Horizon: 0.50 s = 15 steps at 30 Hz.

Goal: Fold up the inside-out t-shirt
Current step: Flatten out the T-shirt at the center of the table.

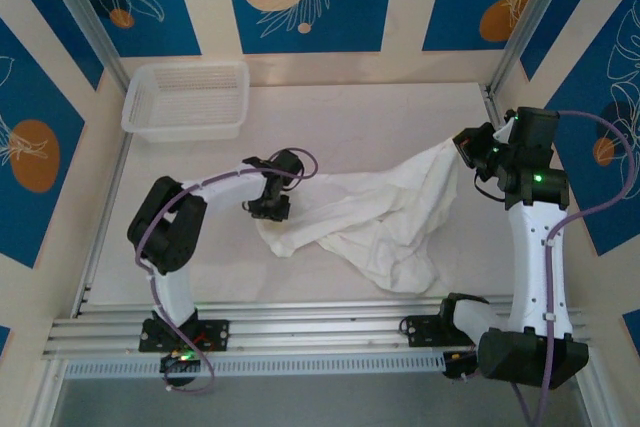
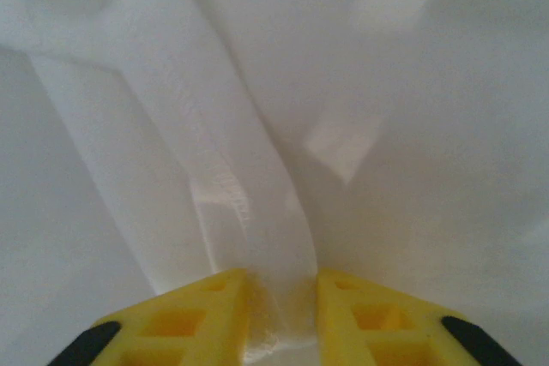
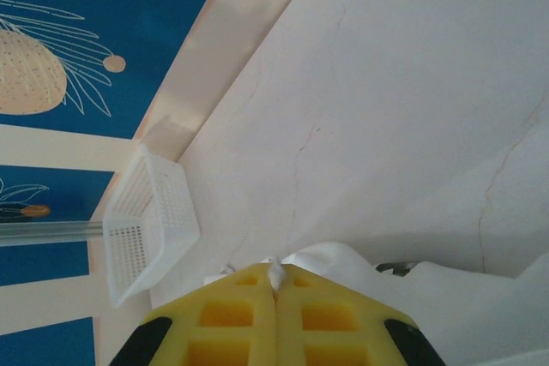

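1. My left end effector (image 1: 268,209) was closing on a fold of the inside-out t-shirt (image 1: 370,222), low over the bench (image 1: 350,117).
2. My right end effector (image 1: 467,143) pinched another edge, held up at the right side.
3. The shirt hung stretched between them, its middle crumpled on the bench.
4. A white mesh basket (image 1: 187,97) sat in the far left corner, well apart.

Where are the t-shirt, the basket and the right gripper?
t-shirt (image 1: 385,222): top view, its crumpled middle.
basket (image 1: 185,130): top view, its near wall.
right gripper (image 3: 276,280): right wrist view, between fingertips pinching the t-shirt.
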### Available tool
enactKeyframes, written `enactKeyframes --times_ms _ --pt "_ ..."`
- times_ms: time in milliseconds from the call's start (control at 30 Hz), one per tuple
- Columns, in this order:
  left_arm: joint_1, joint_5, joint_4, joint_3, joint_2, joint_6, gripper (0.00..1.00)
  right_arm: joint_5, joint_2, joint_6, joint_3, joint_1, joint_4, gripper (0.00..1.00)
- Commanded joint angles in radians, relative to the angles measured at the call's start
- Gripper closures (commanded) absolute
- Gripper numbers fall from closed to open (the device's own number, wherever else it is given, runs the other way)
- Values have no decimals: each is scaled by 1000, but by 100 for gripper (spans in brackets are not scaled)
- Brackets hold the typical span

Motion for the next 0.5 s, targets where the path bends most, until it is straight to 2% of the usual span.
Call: enactKeyframes --times_ms 0,300,467 --pt "23 -50 -17 -44 -65 14 78 40 -15 -16 30 5 -15 100" --pt "129 -80 14 -153 -225 21 97 163 -25 -2 61 -10 -76 100" --pt "201 -91 50 -221 -299 27 99 123 -32 21 64 -56 -71 100"
